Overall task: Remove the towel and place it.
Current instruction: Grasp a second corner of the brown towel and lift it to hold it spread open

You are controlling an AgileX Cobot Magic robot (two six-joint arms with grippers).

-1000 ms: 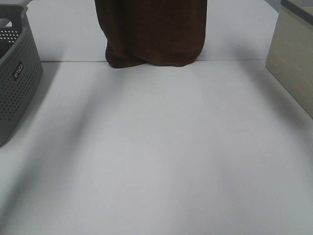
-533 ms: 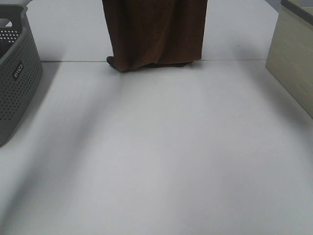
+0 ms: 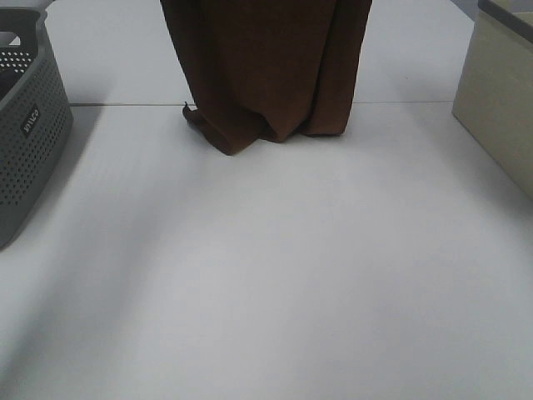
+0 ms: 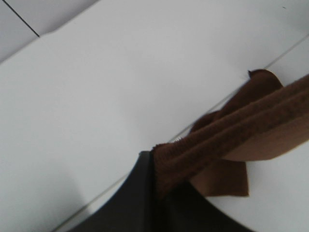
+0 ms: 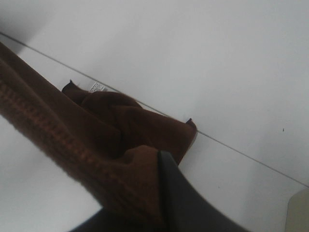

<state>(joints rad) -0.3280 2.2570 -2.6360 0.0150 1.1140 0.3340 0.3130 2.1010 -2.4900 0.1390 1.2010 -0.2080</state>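
The dark reddish-brown towel (image 3: 266, 67) hangs down from above the top of the exterior high view, its lower folds resting on the white table (image 3: 275, 275) near a seam. Both grippers are out of that view. In the left wrist view my left gripper (image 4: 155, 186) is shut on the towel's edge (image 4: 231, 130), which stretches away taut. In the right wrist view my right gripper (image 5: 157, 193) is shut on the towel (image 5: 72, 140); a small white tag (image 5: 97, 87) shows at a corner lying on the table.
A grey perforated basket (image 3: 29, 133) stands at the left edge. A beige box (image 3: 500, 100) stands at the right edge. A thin seam (image 3: 416, 102) crosses the table behind the towel's bottom.
The towel has come lower and toward the camera. Its bottom folds now lie past the seam and bunch on the table, and it spreads a little wider.
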